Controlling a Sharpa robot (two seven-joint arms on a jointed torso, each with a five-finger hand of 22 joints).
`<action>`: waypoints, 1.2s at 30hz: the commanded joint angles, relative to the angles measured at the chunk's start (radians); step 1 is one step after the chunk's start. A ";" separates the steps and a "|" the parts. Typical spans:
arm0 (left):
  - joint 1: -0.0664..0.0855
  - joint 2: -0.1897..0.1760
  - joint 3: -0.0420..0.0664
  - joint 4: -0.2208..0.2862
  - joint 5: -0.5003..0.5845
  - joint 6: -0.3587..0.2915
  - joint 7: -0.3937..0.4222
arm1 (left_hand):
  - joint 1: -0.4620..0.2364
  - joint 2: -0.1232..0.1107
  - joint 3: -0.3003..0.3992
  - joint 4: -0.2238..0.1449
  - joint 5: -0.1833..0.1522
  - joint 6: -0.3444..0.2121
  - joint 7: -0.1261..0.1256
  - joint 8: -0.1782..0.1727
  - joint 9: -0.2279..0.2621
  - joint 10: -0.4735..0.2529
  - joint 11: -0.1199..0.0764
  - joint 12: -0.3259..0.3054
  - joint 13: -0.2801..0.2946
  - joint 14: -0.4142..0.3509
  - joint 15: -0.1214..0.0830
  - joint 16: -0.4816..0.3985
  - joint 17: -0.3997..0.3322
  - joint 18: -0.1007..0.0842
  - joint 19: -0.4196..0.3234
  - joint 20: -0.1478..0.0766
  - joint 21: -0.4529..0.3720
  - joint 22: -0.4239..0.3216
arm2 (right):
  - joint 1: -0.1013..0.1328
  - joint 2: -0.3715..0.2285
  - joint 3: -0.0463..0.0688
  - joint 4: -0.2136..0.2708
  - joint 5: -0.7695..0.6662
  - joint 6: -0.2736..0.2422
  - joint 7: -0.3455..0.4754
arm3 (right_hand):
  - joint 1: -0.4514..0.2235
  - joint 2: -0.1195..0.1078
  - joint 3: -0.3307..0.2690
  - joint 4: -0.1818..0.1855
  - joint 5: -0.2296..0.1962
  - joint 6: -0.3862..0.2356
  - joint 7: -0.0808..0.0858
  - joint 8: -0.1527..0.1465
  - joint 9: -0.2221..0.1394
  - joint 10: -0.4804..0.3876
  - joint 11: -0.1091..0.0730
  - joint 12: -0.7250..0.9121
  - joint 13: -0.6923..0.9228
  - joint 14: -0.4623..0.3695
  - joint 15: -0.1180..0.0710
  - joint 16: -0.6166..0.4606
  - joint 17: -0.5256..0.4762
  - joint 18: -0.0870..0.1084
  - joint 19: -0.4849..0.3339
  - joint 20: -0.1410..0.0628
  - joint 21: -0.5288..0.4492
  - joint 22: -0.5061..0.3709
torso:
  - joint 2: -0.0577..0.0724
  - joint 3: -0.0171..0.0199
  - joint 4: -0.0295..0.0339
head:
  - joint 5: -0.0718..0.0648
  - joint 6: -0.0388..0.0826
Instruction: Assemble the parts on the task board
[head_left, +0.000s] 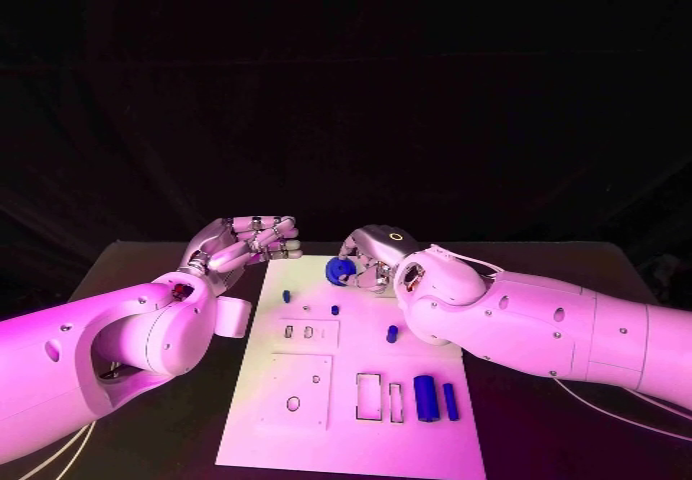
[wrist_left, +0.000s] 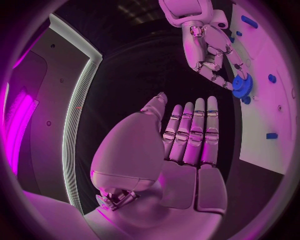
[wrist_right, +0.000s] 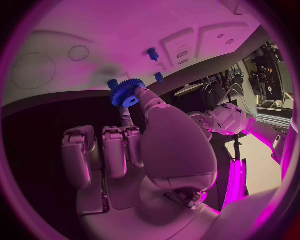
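Note:
The white task board (head_left: 274, 370) lies in the middle of the black table. My right hand (head_left: 372, 252) hovers over the board's far edge and pinches a blue gear (head_left: 340, 271) between thumb and a finger; the same gear (wrist_right: 128, 92) is at my fingertips just above the board (wrist_right: 125, 35), and the gear (wrist_left: 240, 86) also shows under the right hand (wrist_left: 209, 47). My left hand (head_left: 245, 240) is raised off the board's far left corner, its fingers (wrist_left: 190, 132) straight and holding nothing.
Small blue pegs (head_left: 287, 296) (head_left: 335, 311) (head_left: 391, 333) stand on the board's far half. A thick blue cylinder (head_left: 426, 397) and a thin one (head_left: 451, 401) lie near its right edge beside rectangular slots (head_left: 369, 396). Bare black table (head_left: 130, 270) surrounds the board.

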 joint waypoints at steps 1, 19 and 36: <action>0.001 0.003 0.001 0.003 0.001 0.019 0.005 | -0.007 0.005 0.001 -0.003 0.004 0.001 0.004 -0.006 -0.001 0.000 0.007 -0.007 0.001 -0.007 -0.003 -0.004 -0.001 0.012 -0.002 0.007 -0.005 -0.001 | -0.004 0.013 -0.001 -0.014 -0.033 -0.002 -0.006 | -0.012 -0.002 0.007 0.000 0.005 0.034 -0.024 0.003 0.017 0.044 -0.008 -0.001 0.191 0.090 -0.005 0.001 0.196 -0.007 0.103 -0.007 0.005 0.263 | 0.000 0.0004 -0.0004 | 0.002 -0.002; 0.001 0.005 0.001 0.006 0.001 0.020 0.003 | -0.007 0.006 0.003 -0.004 0.003 0.001 0.004 -0.008 -0.001 0.000 0.007 -0.009 0.001 -0.008 -0.002 -0.006 -0.002 0.012 -0.002 0.007 -0.006 -0.002 | -0.035 0.077 -0.006 -0.093 -0.041 0.014 -0.005 | -0.025 -0.009 0.010 0.002 -0.002 0.030 -0.021 -0.005 0.016 0.042 -0.005 -0.004 0.189 0.090 -0.003 0.001 0.196 -0.007 0.103 -0.006 0.005 0.263 | -0.001 0.0009 -0.0015 | 0.008 -0.007; 0.001 0.006 0.001 0.005 0.001 0.020 0.000 | -0.004 0.009 0.007 -0.005 0.004 0.001 0.004 -0.010 -0.001 0.000 0.007 -0.011 0.001 -0.007 -0.002 -0.009 -0.002 0.012 -0.002 0.007 -0.006 -0.003 | -0.050 0.102 -0.007 -0.128 -0.015 0.031 0.013 | -0.073 -0.034 0.004 0.014 -0.103 -0.049 0.012 -0.081 -0.001 0.013 0.025 -0.038 0.159 0.090 0.022 0.001 0.193 -0.007 0.103 0.015 0.005 0.263 | -0.001 0.0010 -0.0020 | 0.011 -0.010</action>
